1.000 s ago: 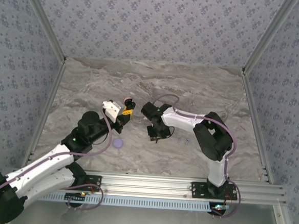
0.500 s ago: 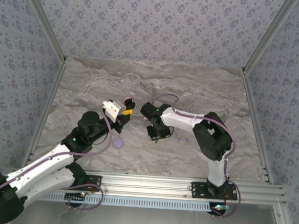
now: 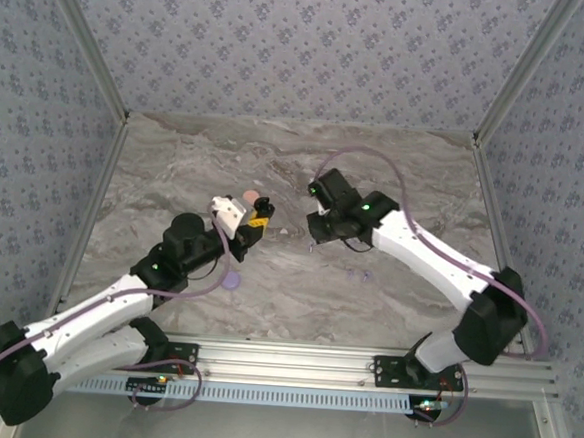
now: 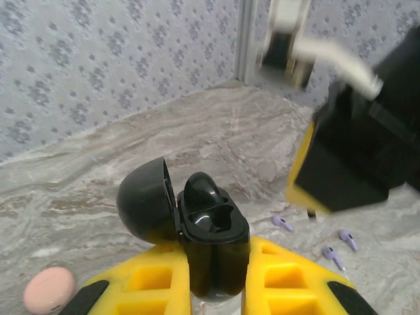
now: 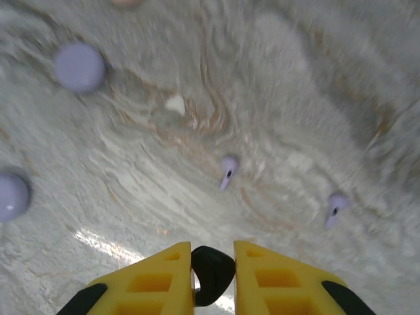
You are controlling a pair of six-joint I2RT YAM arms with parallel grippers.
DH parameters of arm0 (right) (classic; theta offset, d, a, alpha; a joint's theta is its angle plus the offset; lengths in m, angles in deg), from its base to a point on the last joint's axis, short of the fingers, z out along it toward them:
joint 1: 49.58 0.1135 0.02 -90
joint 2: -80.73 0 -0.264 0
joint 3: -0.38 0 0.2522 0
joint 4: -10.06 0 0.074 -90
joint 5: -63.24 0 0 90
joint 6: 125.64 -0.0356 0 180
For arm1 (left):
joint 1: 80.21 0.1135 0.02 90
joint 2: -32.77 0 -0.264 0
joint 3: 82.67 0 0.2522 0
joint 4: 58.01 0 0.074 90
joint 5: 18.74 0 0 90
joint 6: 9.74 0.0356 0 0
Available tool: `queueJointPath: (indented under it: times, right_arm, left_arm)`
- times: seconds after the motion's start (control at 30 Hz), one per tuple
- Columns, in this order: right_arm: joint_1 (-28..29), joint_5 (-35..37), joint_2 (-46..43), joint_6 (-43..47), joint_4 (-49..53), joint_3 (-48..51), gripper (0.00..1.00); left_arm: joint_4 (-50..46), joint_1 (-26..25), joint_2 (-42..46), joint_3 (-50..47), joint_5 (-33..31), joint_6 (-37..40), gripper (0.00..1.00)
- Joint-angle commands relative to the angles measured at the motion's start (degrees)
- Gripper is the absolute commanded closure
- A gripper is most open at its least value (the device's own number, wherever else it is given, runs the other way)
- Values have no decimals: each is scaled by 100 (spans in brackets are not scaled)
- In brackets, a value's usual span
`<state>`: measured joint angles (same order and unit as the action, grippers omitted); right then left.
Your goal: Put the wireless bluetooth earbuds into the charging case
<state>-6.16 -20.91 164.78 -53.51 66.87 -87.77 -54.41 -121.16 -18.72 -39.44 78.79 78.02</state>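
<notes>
The right tool pinches a black earbud between its yellow fingers, hanging above the counter. The left tool is clamped on the black charging case, which stands upright with its lid swung open to the left and a rounded black shape in its far well. Lavender earbuds lie loose on the grey marble. Two round lavender cases and a pink case sit apart from them. Patterned walls enclose the counter.

Left arm, right arm stretched inward, wrists near each other; both jaws clamped
</notes>
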Motion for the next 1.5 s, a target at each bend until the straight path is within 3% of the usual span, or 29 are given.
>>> queueJointPath:
  times: [0.0, 0.27, 0.5, 0.8, 1.47]
  right_arm:
    - [-155, 12, -498, 705, -295, -34, 80]
    - [-187, -860, -1381, 1665, -1386, -98, 80]
    - [117, -1026, -1694, 2196, -1917, -55, 80]
    - [492, -1059, -1710, 2452, -2244, 85, 80]
    - [606, -952, -1631, 2667, -2065, 338, 79]
  left_arm:
    - [267, -27, -210, 430, 548, -101, 100]
    - [610, -32, -658, 677, 1488, -196, 100]
    - [1090, -32, -862, 770, 2151, -461, 100]
    - [1445, -35, -872, 728, 2301, -688, 100]
    - [1542, -32, -898, 725, 2258, -743, 100]
